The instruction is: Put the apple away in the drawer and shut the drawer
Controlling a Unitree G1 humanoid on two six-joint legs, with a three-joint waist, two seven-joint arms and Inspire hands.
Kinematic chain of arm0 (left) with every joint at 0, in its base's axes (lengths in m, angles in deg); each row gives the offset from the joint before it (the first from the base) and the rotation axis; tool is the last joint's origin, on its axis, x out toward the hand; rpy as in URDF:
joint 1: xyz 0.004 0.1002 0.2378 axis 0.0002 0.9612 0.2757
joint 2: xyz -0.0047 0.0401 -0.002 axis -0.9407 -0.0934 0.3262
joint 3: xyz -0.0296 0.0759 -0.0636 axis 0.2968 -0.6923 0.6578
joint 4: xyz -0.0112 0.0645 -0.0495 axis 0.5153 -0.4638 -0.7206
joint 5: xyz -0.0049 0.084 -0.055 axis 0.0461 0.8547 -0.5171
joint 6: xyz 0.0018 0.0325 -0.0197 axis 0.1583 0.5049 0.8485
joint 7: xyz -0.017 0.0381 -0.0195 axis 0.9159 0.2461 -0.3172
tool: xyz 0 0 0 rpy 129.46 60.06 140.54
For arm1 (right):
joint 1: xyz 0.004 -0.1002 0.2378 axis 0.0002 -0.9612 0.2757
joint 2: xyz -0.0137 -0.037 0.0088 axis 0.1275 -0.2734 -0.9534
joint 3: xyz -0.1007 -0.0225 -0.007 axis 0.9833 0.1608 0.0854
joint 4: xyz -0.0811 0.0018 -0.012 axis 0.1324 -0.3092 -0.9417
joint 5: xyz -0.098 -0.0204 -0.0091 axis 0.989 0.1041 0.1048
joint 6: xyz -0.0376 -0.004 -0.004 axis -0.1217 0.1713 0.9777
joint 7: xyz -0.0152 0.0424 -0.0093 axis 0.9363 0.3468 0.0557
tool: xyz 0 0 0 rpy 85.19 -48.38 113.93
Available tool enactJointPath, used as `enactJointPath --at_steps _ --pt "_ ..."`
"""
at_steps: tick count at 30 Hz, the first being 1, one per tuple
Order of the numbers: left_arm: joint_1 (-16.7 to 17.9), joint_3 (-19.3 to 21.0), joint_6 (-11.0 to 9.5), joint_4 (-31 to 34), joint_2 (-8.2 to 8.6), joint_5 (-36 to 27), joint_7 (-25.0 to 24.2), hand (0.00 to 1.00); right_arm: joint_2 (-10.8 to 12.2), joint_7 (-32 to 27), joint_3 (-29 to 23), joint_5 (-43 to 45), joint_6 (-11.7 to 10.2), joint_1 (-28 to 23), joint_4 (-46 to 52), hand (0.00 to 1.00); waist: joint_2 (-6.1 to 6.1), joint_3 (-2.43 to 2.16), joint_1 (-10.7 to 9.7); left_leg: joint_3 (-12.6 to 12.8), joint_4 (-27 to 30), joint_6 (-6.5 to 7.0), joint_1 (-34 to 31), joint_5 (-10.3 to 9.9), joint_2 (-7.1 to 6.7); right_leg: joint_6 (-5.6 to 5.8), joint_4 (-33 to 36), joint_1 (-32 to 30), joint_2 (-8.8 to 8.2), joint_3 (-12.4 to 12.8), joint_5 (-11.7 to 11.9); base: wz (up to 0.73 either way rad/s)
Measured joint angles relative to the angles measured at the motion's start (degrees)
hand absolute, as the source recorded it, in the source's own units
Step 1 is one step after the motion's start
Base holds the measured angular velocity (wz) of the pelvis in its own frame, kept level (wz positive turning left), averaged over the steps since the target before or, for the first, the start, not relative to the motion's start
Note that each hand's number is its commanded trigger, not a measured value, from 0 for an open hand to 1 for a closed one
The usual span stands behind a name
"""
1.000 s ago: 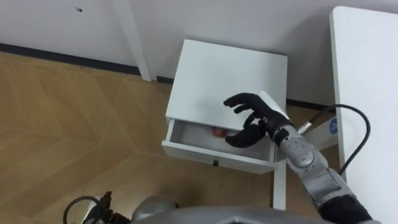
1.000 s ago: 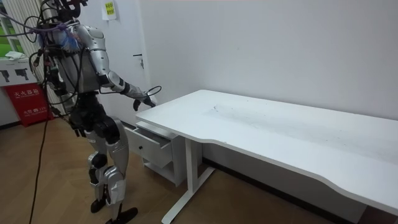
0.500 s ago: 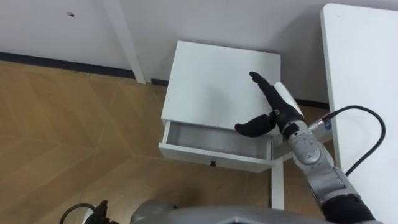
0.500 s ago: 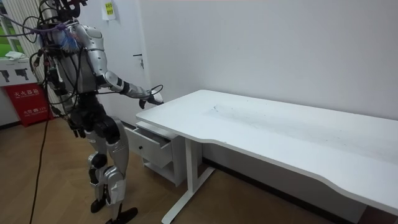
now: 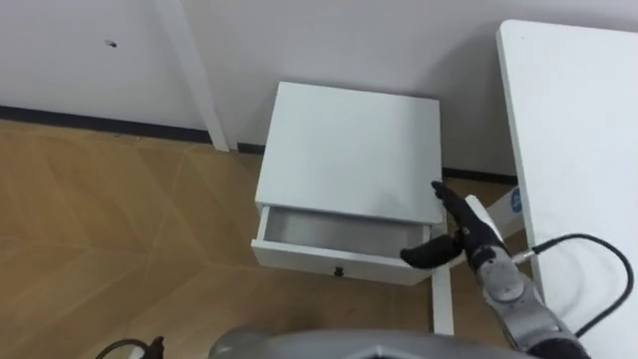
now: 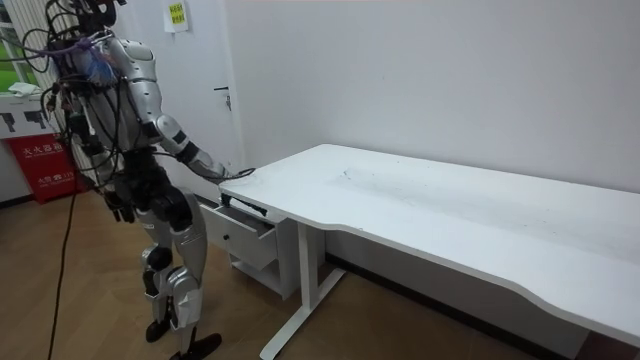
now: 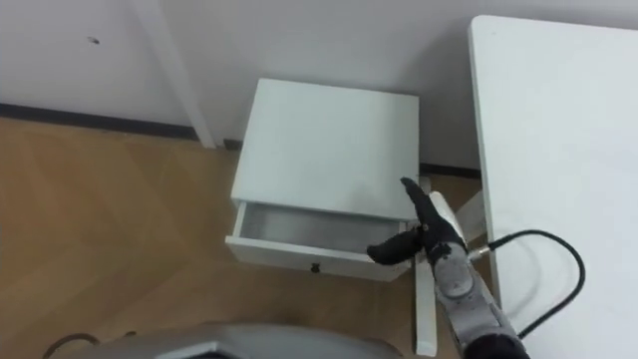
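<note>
Print on the yellow wall sign and the red box is too small to read.

- White, unpatterned: cabinet, drawer, table.
- Dark: knob on the drawer front; skirting.
- Light brown wood grain, boards laid in chevrons: floor.
- Black: right hand, on a silver-grey forearm.

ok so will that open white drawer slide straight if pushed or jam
The open white drawer is a rigid box sitting square in the small white cabinet, so it likely slides straight. The right hand is by its right corner; an off-centre push there might skew it slightly.
</note>
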Motion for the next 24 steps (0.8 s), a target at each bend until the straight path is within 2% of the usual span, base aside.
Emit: enactJointPath --at_steps 3,5,6,8,10,11,12,13,14,15,16,17,18,19,20,21,22,24 --pt "-0.09 1.44 0.65 -0.67 0.08 0.10 0.00 0.00 0.77 -0.91 -1.55 -1.47 -2.05 0.44 -3.88 0.00 -0.07 -0.15 -0.35 -0.62 0.93 0.25 0.53 -0.64 -0.02 0.07 0.02 1.33 -0.10 -0.56 -0.03 0.12" --pt "-0.45 2.02 0.64 -1.24 -0.02 -0.05 0.05 0.00 0.78 -2.19 -2.62 -1.47 -2.50 0.55 -5.69 0.00 0.10 -0.22 -1.22 -1.78 2.19 0.74 0.48 -1.21 -0.50 0.47 0.43 2.21 -0.52 -1.88 -0.20 0.37" --pt "-0.76 1.96 0.71 -1.61 0.00 0.02 0.05 0.00 0.76 -3.08 -3.91 -1.49 -2.44 0.66 -6.82 0.00 0.30 -0.37 -1.43 -2.11 2.70 1.15 0.56 -1.68 -0.91 1.26 1.35 2.11 -1.07 -1.77 -0.72 0.23" --pt "-0.76 2.10 1.01 -2.23 0.27 0.28 0.06 0.00 0.55 -4.67 -5.46 -1.84 -2.40 0.79 -8.15 0.00 0.96 -0.61 -1.46 -2.08 3.85 1.94 0.50 -2.47 -1.43 2.04 3.81 1.58 -2.05 -1.88 -1.25 0.09" --pt "-0.60 3.13 1.28 -2.20 0.41 0.39 0.05 0.00 -0.03 -6.62 -7.30 -3.56 -1.67 0.70 -10.83 0.00 1.71 -0.74 -1.93 -2.32 5.67 3.42 0.53 -3.38 -2.24 2.95 10.55 -0.12 -4.02 -1.83 -1.89 0.18" --pt "-0.66 3.32 1.35 -2.17 0.40 0.39 0.06 0.00 -0.35 -6.75 -7.77 -3.66 -1.23 0.69 -11.50 0.00 1.96 -0.75 -2.21 -2.34 6.26 3.88 0.41 -3.67 -2.37 3.05 13.56 -1.29 -4.70 -1.72 -1.95 0.25" --pt "-0.82 3.53 1.46 -2.19 0.33 0.28 0.05 0.00 -1.31 -6.93 -8.80 -3.48 -0.36 0.67 -13.16 0.00 2.42 -0.69 -2.82 -2.53 7.06 4.86 0.34 -4.21 -3.15 3.07 21.62 -5.03 -6.32 -1.35 -1.83 0.24" --pt "-1.19 4.20 1.50 -2.19 0.14 0.03 0.05 0.00 -2.19 -7.87 -9.59 -3.74 0.35 0.42 -14.90 0.00 2.60 -0.72 -3.06 -2.77 8.93 6.15 -0.28 -5.05 -4.17 2.73 30.50 -9.79 -8.22 0.14 -0.40 0.16" --pt "-1.30 4.46 1.56 -2.20 0.06 -0.15 0.05 0.00 -2.46 -8.08 -10.37 -3.92 0.86 0.29 -15.83 0.00 2.77 -0.74 -3.11 -2.76 9.74 6.71 -0.49 -5.45 -4.69 2.37 34.51 -12.15 -8.98 1.44 1.26 0.12" --pt "-1.41 4.44 1.66 -2.22 -0.17 -0.19 0.01 0.00 -2.97 -8.16 -11.52 -4.00 2.06 -0.42 -17.60 0.00 3.72 -0.87 -3.75 -2.66 11.28 7.74 -0.70 -6.14 -4.92 1.81 41.36 -16.52 -9.50 3.66 6.45 0.00" --pt "-1.42 4.40 1.69 -2.23 -0.45 -0.84 -0.04 0.00 -2.95 -7.82 -12.45 -5.63 3.46 -1.19 -18.65 0.00 4.87 -0.82 -4.42 -2.37 12.52 8.57 -1.45 -6.61 -4.76 1.96 48.17 -21.73 -9.27 5.75 11.74 -0.05" --pt "-1.49 4.48 1.77 -2.24 -0.73 -1.08 -0.10 0.00 -2.69 -7.26 -12.97 -6.46 4.06 -1.58 -19.38 0.00 5.29 -0.70 -4.63 -1.89 13.05 8.96 -1.93 -6.84 -4.67 1.56 52.70 -25.23 -8.89 6.78 11.83 -0.22" --pt "-1.88 4.54 2.06 -2.31 -1.15 -1.21 -0.14 0.00 -2.07 -6.12 -13.91 -8.27 4.57 -2.39 -21.20 0.00 5.46 -0.34 -5.11 -1.33 14.19 9.59 -3.06 -7.20 -4.52 1.08 64.04 -32.91 -8.24 7.53 10.55 -0.32" --pt "-2.93 4.37 2.32 -2.90 -1.19 -1.33 -0.24 0.00 -1.70 -5.12 -14.16 -10.24 5.79 -3.31 -22.58 0.00 6.74 -0.42 -5.36 -0.42 15.24 10.07 -4.49 -7.48 -3.66 0.33 74.25 -40.50 -6.62 7.43 8.12 -0.36" --pt "-3.43 4.12 2.33 -3.35 -1.19 -1.55 -0.28 0.00 -1.59 -4.82 -14.10 -11.14 6.21 -3.63 -23.15 0.00 7.16 -0.32 -5.31 0.02 15.71 10.30 -5.24 -7.61 -3.32 0.39 78.80 -43.91 -5.82 7.02 7.23 -0.41" --pt "-4.51 4.13 2.79 -4.68 -1.19 -2.31 -0.46 0.00 -1.38 -4.44 -14.11 -13.46 6.56 -3.95 -24.26 0.00 8.06 0.24 -5.88 0.52 16.93 10.88 -6.50 -7.98 -2.79 0.59 87.38 -50.31 -4.69 6.07 5.39 -0.32" --pt "-5.47 4.14 4.09 -4.90 -1.26 -3.02 -0.48 0.00 -0.91 -4.45 -14.09 -15.55 6.65 -4.64 -25.44 0.00 8.29 0.37 -6.79 0.69 17.84 11.29 -7.64 -8.23 -2.77 0.65 94.17 -56.21 -4.36 5.45 3.80 -0.19" --pt "-6.31 4.12 5.09 -5.17 -1.29 -3.16 -0.48 0.00 -0.23 -4.64 -13.80 -17.68 7.32 -4.79 -27.38 0.00 8.33 0.43 -7.95 0.68 19.68 11.82 -8.77 -8.94 -2.46 0.40 100.63 -62.55 -3.83 4.56 2.24 -0.04"
